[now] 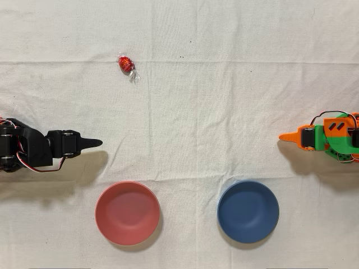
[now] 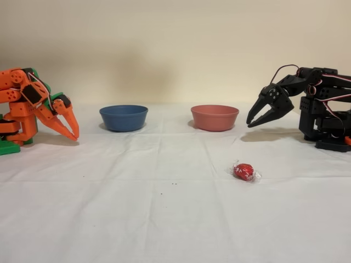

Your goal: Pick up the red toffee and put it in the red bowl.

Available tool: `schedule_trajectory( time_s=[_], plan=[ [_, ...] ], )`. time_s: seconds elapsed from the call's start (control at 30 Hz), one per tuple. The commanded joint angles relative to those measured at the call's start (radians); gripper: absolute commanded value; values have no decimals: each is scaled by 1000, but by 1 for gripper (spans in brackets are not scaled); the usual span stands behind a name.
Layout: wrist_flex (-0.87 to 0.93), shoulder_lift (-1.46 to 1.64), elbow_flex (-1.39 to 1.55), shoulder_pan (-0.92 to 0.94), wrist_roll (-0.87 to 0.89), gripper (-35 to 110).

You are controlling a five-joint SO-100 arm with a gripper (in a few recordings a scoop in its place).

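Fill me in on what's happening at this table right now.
Nothing is being handled yet. The black arm's gripper hangs above the cloth, jaws slightly parted and holding nothing, apart from the red toffee, which lies alone on the white cloth. The red bowl and the blue bowl stand side by side with nothing visible inside in the overhead view. The orange arm stands idle.

A white, creased cloth (image 1: pixel 224 101) covers the table. On it lie the red toffee (image 1: pixel 126 64), the red bowl (image 1: pixel 127 213) and a blue bowl (image 1: pixel 248 211), all well apart. A few dark specks (image 1: pixel 181 56), perhaps crumbs, dot the cloth.
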Motion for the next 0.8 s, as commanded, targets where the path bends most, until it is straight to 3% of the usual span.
schedule_trajectory(
  time_s=[0.0, 0.53, 0.77],
  plan=[
    [14, 14, 20, 2, 0, 1],
    [14, 14, 20, 2, 0, 1],
    [-28, 14, 20, -41, -268, 1]
  ],
)
